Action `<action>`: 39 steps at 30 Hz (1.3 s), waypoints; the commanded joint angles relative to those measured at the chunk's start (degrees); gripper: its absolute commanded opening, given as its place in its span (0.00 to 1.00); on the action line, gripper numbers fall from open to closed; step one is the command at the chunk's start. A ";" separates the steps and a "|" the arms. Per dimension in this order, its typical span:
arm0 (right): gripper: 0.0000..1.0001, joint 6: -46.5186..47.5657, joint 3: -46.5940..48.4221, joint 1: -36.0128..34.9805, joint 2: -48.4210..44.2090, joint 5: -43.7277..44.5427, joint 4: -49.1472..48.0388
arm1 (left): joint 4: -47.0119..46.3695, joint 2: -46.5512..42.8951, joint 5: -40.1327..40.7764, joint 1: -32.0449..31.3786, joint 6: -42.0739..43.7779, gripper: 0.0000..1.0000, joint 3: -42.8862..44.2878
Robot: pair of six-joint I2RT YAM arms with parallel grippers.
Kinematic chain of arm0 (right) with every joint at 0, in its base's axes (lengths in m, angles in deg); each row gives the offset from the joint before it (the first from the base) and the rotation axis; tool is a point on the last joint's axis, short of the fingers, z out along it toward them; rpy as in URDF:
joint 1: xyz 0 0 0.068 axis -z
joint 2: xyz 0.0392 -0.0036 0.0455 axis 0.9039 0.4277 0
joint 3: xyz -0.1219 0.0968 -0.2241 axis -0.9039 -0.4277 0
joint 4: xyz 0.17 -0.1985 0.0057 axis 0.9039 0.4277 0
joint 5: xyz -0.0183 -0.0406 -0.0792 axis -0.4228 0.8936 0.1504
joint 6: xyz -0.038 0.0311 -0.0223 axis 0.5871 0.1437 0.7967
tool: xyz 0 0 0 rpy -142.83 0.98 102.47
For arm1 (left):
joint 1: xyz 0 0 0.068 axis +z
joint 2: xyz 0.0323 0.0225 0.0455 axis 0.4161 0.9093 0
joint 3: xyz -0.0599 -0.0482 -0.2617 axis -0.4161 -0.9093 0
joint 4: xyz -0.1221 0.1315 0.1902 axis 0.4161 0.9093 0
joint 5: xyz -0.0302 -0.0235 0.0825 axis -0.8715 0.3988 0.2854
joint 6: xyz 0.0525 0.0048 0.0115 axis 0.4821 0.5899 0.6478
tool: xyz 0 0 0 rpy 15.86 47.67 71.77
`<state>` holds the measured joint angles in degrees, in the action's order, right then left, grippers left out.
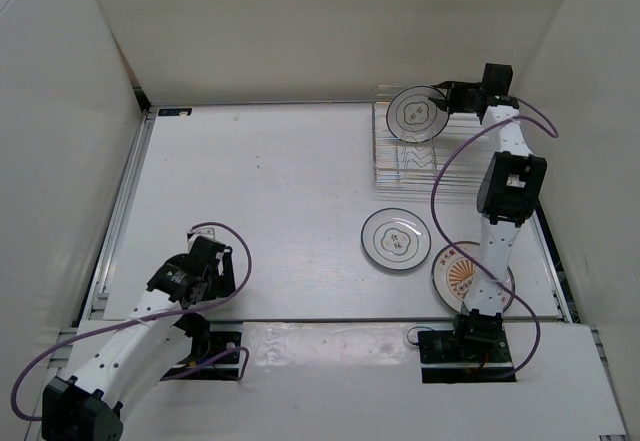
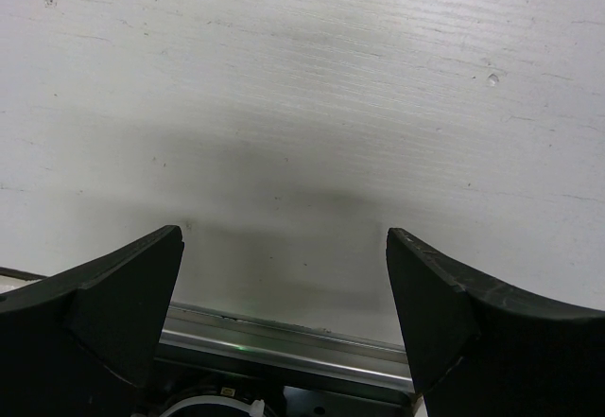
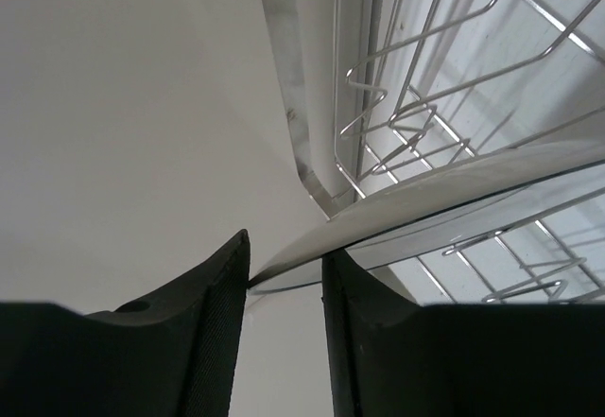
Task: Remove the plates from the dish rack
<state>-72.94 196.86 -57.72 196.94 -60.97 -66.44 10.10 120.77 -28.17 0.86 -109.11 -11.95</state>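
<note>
The plates are split between rack and table. One dark-ringed plate (image 1: 417, 114) is at the far end of the dish rack (image 1: 420, 173), tilted so its face shows from above. The right gripper (image 1: 447, 98) is closing on its right rim. From the wrist, the two black fingers (image 3: 219, 341) are still apart around the thin edge of the plate, with the rack's bent wires just behind. I cannot tell whether the plate still touches the wires.

The other dark-ringed plate (image 1: 397, 239) lies flat on the white table (image 1: 270, 191), near the rack's front side. The orange sunburst plate (image 1: 455, 277) lies flat just beside it to the right, partly hidden by the right arm.

The left gripper (image 2: 284, 237) hangs low over the near-left table, its fingers spread wide with nothing between them.

The centre marks on the plates are too small to read, as is a small dark label (image 1: 175, 111) at the table's far-left corner.
</note>
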 commanded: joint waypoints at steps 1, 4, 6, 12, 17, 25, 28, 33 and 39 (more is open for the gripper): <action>0.37 0.46 1.21 -0.11 0.97 -3.01 0.29 | 0.23 0.24 1.52 0.17 -0.81 1.00 -0.09; 0.27 1.60 -0.72 0.07 -0.09 -4.68 0.82 | -0.03 0.23 1.70 0.17 -0.73 1.00 0.00; 0.20 2.30 -1.51 0.24 -1.14 -4.95 0.91 | -0.03 0.41 1.69 0.17 -0.73 1.00 -0.09; 0.09 2.83 -3.01 0.77 -2.55 -6.89 0.99 | -0.21 0.24 1.70 0.26 -0.64 1.00 -0.18; 0.00 3.62 -3.45 0.86 -3.43 -8.99 1.87 | -0.12 0.06 1.70 0.26 -0.64 1.00 -0.17; 0.00 7.14 -7.66 1.04 -6.94 -11.45 4.50 | -0.12 -0.73 1.52 0.26 -0.64 1.00 -0.35; 0.00 9.42 -8.54 1.12 -8.17 -12.51 6.00 | 0.05 -0.56 1.52 0.17 -0.55 1.00 -0.44; 0.00 13.20 -11.62 1.30 -11.16 -12.69 8.37 | -0.03 -0.82 1.43 0.26 -0.46 1.00 -0.35; 0.00 17.25 -13.21 1.48 -12.57 -13.30 12.60 | -0.21 -0.91 1.34 0.17 -0.29 1.00 -0.53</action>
<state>-63.02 185.32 -56.05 186.25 -73.45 -59.62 10.08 120.53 -27.31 0.86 -109.27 -11.95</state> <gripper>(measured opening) 0.087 0.990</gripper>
